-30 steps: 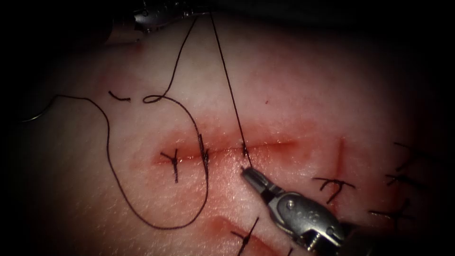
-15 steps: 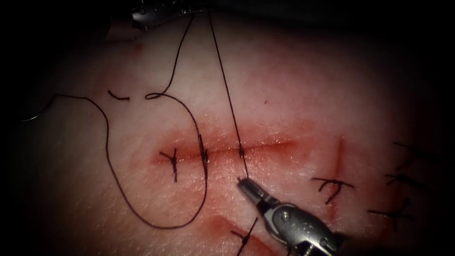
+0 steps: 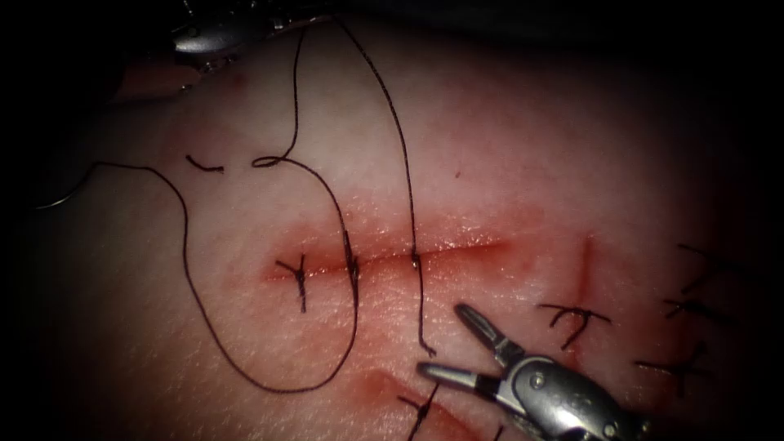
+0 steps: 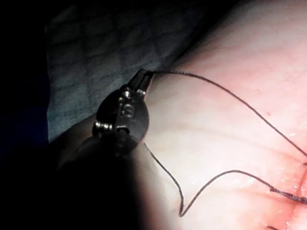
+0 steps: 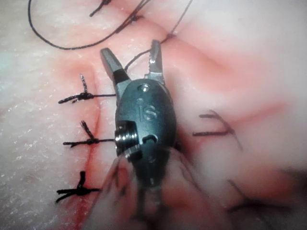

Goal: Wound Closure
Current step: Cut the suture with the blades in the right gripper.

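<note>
While the right tool (image 3: pixel 443 339) stands with its jaws spread wide and holding nothing, the endoscope view shows the thread (image 3: pixel 406 163) coming down to a knot (image 3: pixel 416 261) on the cut (image 3: pixel 384 260). Its short tail (image 3: pixel 423 331) ends just by the lower fingertip, loose on the tissue (image 3: pixel 506 147) and close to the open gap. Far up and away from those fingers, the left tool (image 3: pixel 237 28) sits in shadow with two slack strands rising to it. A pale curved shape well off to the left of the cut, probably the needle (image 3: pixel 61 198), lies on the surface at the end of a wide loop (image 3: pixel 192 302), held by neither tool and not in the tissue.

From the left wrist, the left tool (image 4: pixel 142 80) has its jaws pressed together on the thread (image 4: pixel 230 93), which runs away from the tip in a loose curve across the tissue (image 4: pixel 216 143).

From the right wrist, the right tool (image 5: pixel 131 50) is plainly parted. The tail (image 5: pixel 139 55) crosses just ahead of the two fingers without being pinched, and finished stitches (image 5: pixel 81 96) lie alongside the tool's body.

Judging by the seated knot and the slack, the work is on securing this stitch. To do it well, the open fingers should stay off the tissue and clear of the tail. Any pull from the left tool should be gentle and in line with the knot, so that the edges of the cut are not dragged apart.
</note>
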Controlling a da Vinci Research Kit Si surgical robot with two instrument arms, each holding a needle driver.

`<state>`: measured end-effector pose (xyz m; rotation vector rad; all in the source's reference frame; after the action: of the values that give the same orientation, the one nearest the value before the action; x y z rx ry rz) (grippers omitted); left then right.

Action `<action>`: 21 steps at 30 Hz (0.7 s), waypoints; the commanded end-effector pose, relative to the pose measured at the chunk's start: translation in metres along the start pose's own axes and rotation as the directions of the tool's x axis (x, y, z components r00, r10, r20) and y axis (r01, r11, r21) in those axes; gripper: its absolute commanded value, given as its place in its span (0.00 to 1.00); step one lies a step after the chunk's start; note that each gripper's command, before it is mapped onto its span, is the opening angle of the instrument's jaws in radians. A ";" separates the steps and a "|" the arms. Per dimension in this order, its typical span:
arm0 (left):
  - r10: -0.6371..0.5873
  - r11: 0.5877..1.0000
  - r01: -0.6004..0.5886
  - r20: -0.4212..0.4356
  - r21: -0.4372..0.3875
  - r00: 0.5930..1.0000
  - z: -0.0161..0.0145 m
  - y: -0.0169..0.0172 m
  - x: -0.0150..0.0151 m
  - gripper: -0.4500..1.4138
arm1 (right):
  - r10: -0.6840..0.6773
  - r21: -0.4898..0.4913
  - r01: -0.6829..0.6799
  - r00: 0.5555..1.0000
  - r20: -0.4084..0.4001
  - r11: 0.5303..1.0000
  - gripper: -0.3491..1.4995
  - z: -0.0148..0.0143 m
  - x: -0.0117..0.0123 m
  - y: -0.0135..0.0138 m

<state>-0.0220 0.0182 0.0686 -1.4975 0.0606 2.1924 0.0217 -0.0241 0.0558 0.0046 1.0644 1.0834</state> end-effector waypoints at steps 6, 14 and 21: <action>-0.028 0.999 0.029 -0.022 0.024 0.999 -0.0012 0.0012 0.0050 0.00 | 0.027 -0.009 -0.027 0.999 0.043 1.000 0.77 0.0040 0.0036 0.0019; -0.022 0.999 0.023 -0.033 0.036 0.999 -0.0028 0.0037 0.0073 0.00 | 0.010 -0.015 -0.008 0.995 0.097 1.000 0.81 0.0083 0.0027 0.0035; -0.022 0.999 0.023 -0.045 0.028 0.999 -0.0030 0.0044 0.0079 0.00 | -0.046 -0.001 0.046 0.990 0.133 0.999 0.76 0.0121 0.0017 0.0032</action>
<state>-0.0229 0.0155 0.0589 -1.5209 0.0862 2.1336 0.0272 -0.0157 0.0621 0.0470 0.9336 1.0320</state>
